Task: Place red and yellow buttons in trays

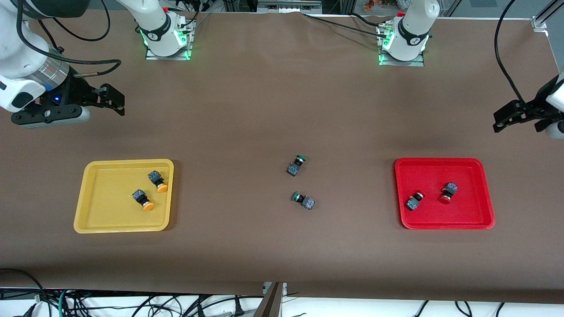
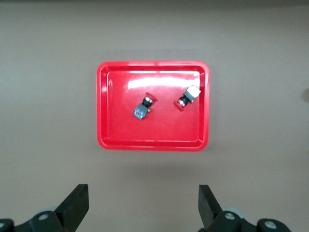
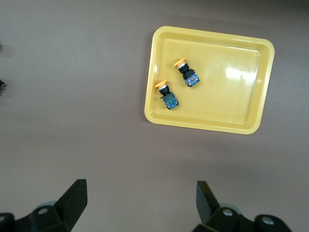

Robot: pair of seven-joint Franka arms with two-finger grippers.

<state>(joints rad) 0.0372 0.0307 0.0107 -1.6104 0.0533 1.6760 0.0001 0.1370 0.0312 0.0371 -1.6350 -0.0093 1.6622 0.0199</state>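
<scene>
You see the left gripper (image 2: 144,205) spread wide and empty, up over bare table by the red tray (image 1: 484,193), where both red buttons (image 1: 415,200) (image 1: 448,192) lie on their sides. Your right gripper (image 3: 141,205) is just as wide, holding nothing, over bare table by the yellow tray (image 1: 94,193) that holds both yellow buttons (image 1: 157,181) (image 1: 142,199). Two green buttons (image 1: 296,165) (image 1: 304,200) lie mid-table between the trays.

Left claw (image 1: 517,119), right claw (image 1: 112,102) raised, spread wide.

Two green-capped buttons on the brown table

One green button (image 1: 296,165) lies near the other green button (image 1: 304,200), at the middle of the table (image 1: 273,110).
</scene>
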